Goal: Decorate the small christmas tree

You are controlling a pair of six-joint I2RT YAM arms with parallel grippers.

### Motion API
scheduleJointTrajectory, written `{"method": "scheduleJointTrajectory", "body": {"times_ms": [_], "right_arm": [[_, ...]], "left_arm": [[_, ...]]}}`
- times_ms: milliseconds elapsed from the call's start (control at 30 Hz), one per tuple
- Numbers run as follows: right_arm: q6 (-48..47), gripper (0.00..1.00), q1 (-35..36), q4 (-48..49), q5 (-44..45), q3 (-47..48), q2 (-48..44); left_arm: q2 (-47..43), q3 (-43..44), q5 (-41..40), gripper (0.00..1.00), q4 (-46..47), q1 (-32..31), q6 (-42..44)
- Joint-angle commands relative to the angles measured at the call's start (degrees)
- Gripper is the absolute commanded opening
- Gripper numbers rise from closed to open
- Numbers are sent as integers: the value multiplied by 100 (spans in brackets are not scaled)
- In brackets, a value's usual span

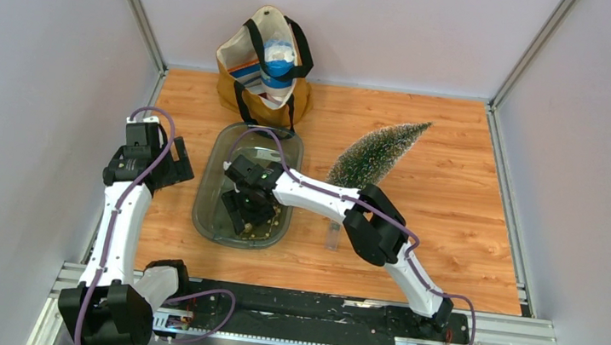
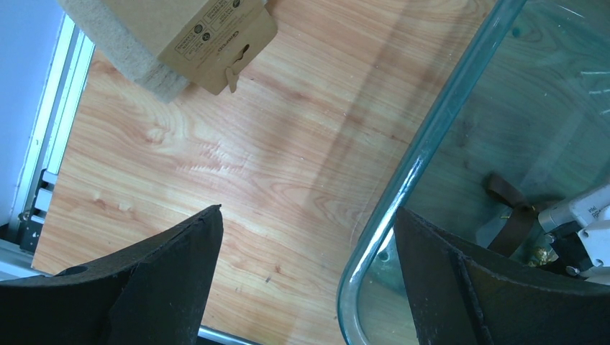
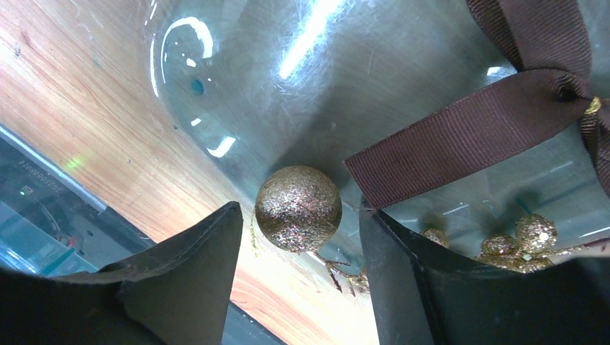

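Note:
The small christmas tree [image 1: 377,154] lies tilted on the wooden table, right of the clear tray [image 1: 205,213]. My right gripper [image 1: 242,217] reaches down into the tray's near end. In the right wrist view its jaws [image 3: 298,241] stand open around a gold glitter ball [image 3: 298,208], which sits at the fingertips with a gap on each side. A brown ribbon bow [image 3: 475,136] and small gold balls [image 3: 521,241] lie beside it in the tray. My left gripper [image 1: 181,168] is open and holds nothing, and it hovers [image 2: 308,215] over the table, left of the tray.
A tan tote bag [image 1: 264,65] with items inside stands behind the tray; its cardboard tag [image 2: 208,36] shows in the left wrist view. A small clear piece [image 1: 334,235] stands on the table by my right arm. Grey walls enclose the table on three sides.

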Motion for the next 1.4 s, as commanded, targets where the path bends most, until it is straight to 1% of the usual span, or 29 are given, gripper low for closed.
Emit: {"method": "scheduleJointTrajectory", "body": {"times_ms": [0, 200, 467, 600, 1033, 1267, 1367], "right_arm": [[15, 66, 28, 167, -26, 226, 5], [85, 63, 10, 194, 18, 262, 40], [67, 42, -25, 203, 80, 226, -30], [59, 36, -25, 308, 88, 156, -293], [111, 36, -16, 695, 527, -406, -1681], [24, 36, -25, 827, 896, -678, -2428], [-82, 37, -25, 941, 923, -872, -2728]], "left_arm": [[-2, 62, 56, 96, 144, 55, 138], [33, 62, 99, 96, 152, 55, 138], [42, 53, 135, 96, 152, 55, 146], [42, 62, 126, 96, 152, 55, 146], [7, 62, 47, 96, 143, 55, 146], [-2, 70, 29, 96, 143, 55, 146], [7, 62, 56, 96, 144, 55, 146]]}}
